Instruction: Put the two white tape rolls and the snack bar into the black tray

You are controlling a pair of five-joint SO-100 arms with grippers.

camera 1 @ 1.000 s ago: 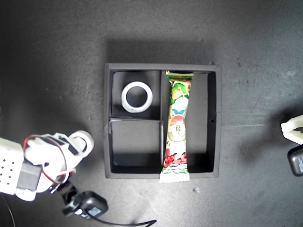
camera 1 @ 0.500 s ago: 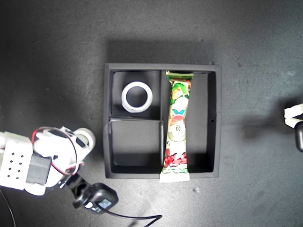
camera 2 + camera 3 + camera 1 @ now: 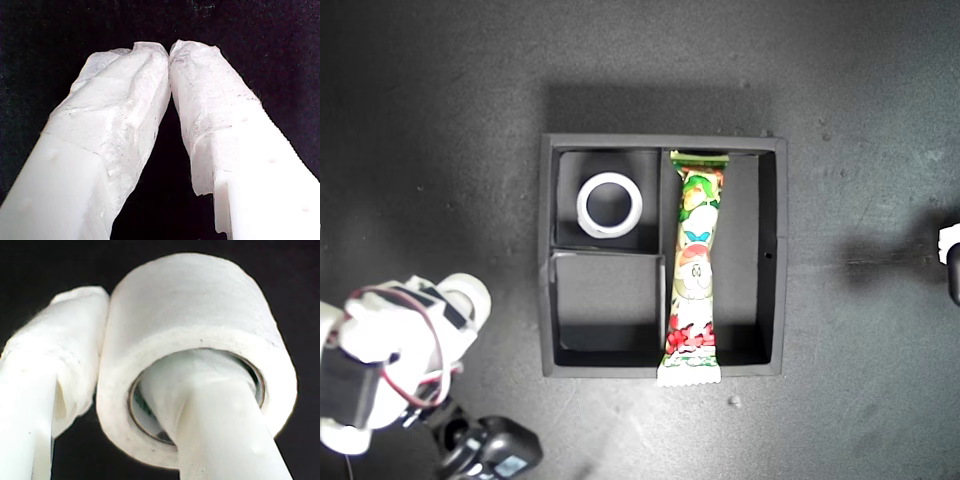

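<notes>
The black tray [image 3: 772, 260] lies in the middle of the exterior view. One white tape roll [image 3: 610, 204] rests flat in its small compartment farthest from the arms' side. The snack bar [image 3: 695, 265] lies in the long compartment, its red end hanging over the tray wall. My second gripper [image 3: 460, 308] [image 3: 120, 335], at the exterior view's lower left, is shut on the other white tape roll [image 3: 470, 296] [image 3: 200, 305], one finger through its centre and one outside. My first gripper [image 3: 169, 50] is shut and empty, only its tip [image 3: 950, 240] showing at the exterior view's right edge.
The tray's second small compartment [image 3: 605, 300] holds nothing. A black camera and cable [image 3: 498, 450] hang off the second arm at the exterior view's lower left. A small crumb [image 3: 733, 401] lies on the dark mat below the tray.
The second arm has drawn back toward the exterior view's lower left with the tape roll in its grip. The first gripper has slid further out past the right edge.
</notes>
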